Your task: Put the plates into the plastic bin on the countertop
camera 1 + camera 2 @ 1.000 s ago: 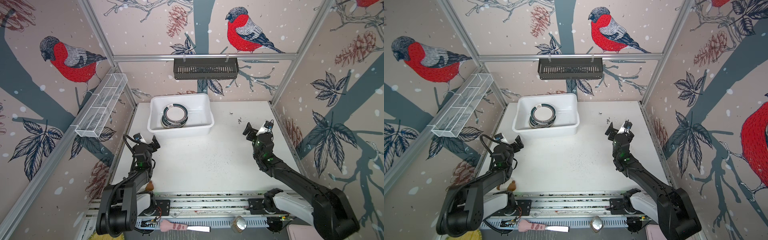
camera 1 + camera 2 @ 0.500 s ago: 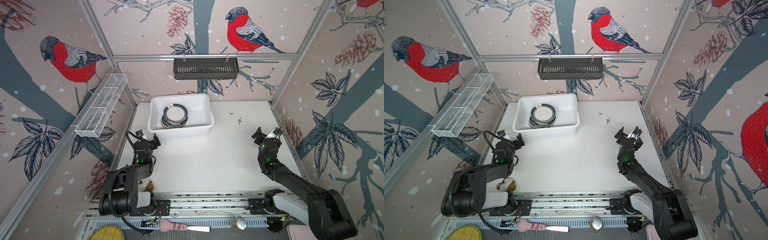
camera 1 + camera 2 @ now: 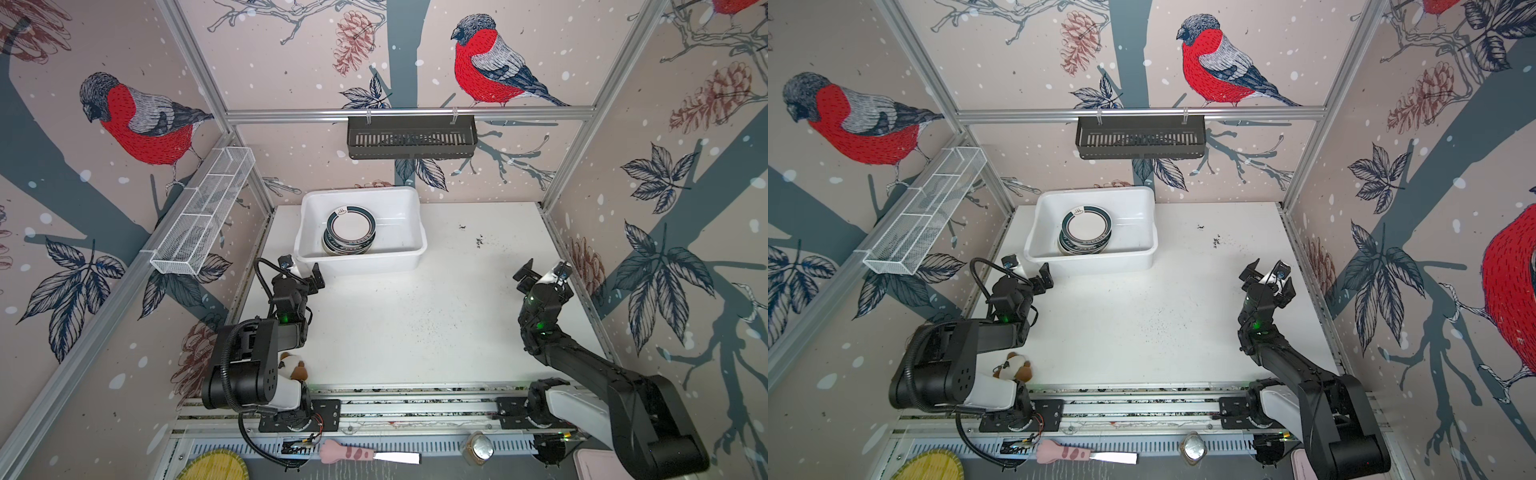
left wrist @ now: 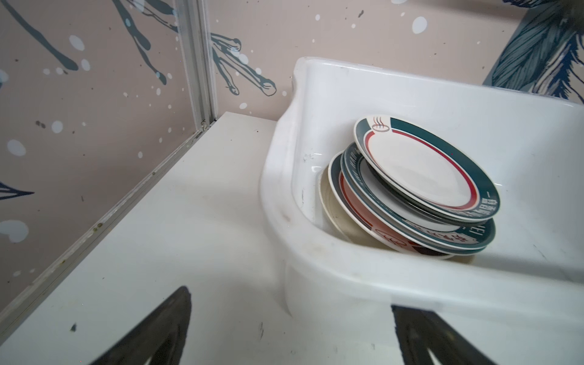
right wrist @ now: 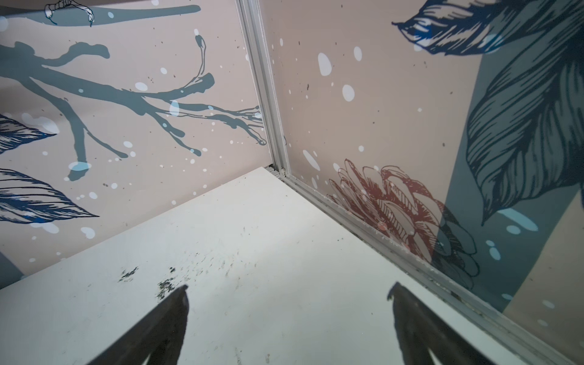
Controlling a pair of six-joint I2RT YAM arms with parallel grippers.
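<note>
Several plates (image 3: 350, 230) (image 3: 1086, 230) (image 4: 423, 170) lie stacked inside the white plastic bin (image 3: 399, 257) (image 3: 1092, 262) (image 4: 347, 262) at the back of the countertop (image 3: 415, 324) (image 3: 1142, 316). The top plate is white with a dark teal lettered rim. My left gripper (image 3: 302, 271) (image 3: 1029, 269) (image 4: 289, 298) hangs open and empty just outside the bin's near left corner. Over bare countertop (image 5: 252, 252) close to the right wall, my right gripper (image 3: 542, 270) (image 3: 1266, 269) (image 5: 289, 287) is open and holds nothing.
A black slotted basket (image 3: 411, 137) hangs on the back rail and a white wire mesh rack (image 3: 203, 212) on the left wall. Dark specks (image 3: 478, 241) dot the countertop. A plush toy (image 3: 293, 365), yellow woven mat (image 3: 214, 467) and pink-handled tool (image 3: 361, 455) lie at the front.
My right gripper has moved right, toward the right wall. The left arm has folded back at its elbow while its gripper stays by the bin's corner. Both stay open.
</note>
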